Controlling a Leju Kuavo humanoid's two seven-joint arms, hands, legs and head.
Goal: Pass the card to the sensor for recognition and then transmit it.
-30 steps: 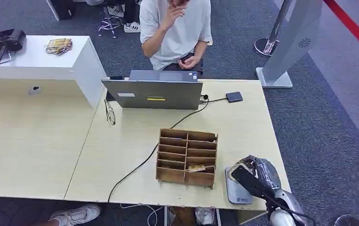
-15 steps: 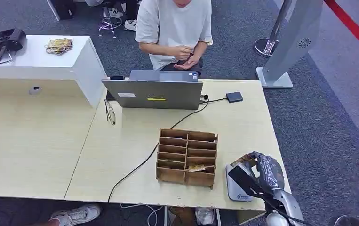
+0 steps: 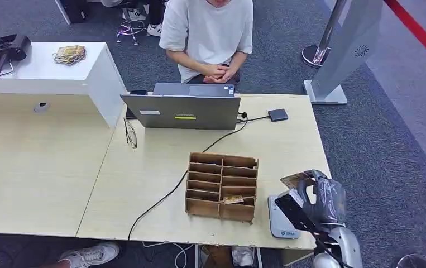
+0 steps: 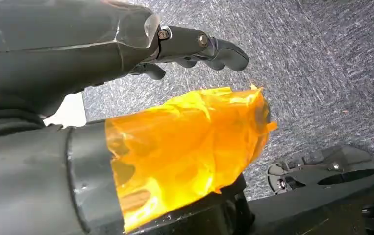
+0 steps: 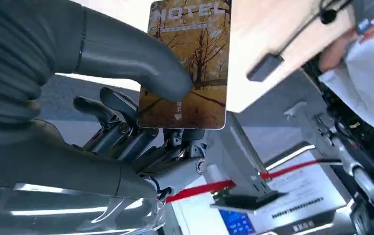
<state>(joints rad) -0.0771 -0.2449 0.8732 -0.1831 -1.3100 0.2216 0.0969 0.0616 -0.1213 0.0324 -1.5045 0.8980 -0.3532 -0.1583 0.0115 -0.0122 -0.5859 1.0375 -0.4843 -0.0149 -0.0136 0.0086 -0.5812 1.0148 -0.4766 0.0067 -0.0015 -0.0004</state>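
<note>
Right hand is raised at the near right corner of the light wood surface, above and just to the right of the grey sensor pad, which lies flat by the surface's front edge. The card is in this hand. In the right wrist view the thick grey thumb presses on the card's printed face, which shows "HOTEL" lettering over an autumn tree scene, and the darker fingers are curled in behind it, so the card is pinched between thumb and fingers. From the head view one edge of the card sticks out of the hand on the side toward the wooden organizer. I cannot tell from the pictures whether the card is clear of the sensor pad or over its edge.

Left hand is seen in its wrist view above grey carpet. Its dark fingers are loosely curled with nothing between them; the thumb is wrapped in orange film.

The wooden organizer stands left of the sensor pad, with a small card-like item in one of its lower slots. A laptop sits at the far edge, and a person in a white shirt sits behind it with hands clasped.
</note>
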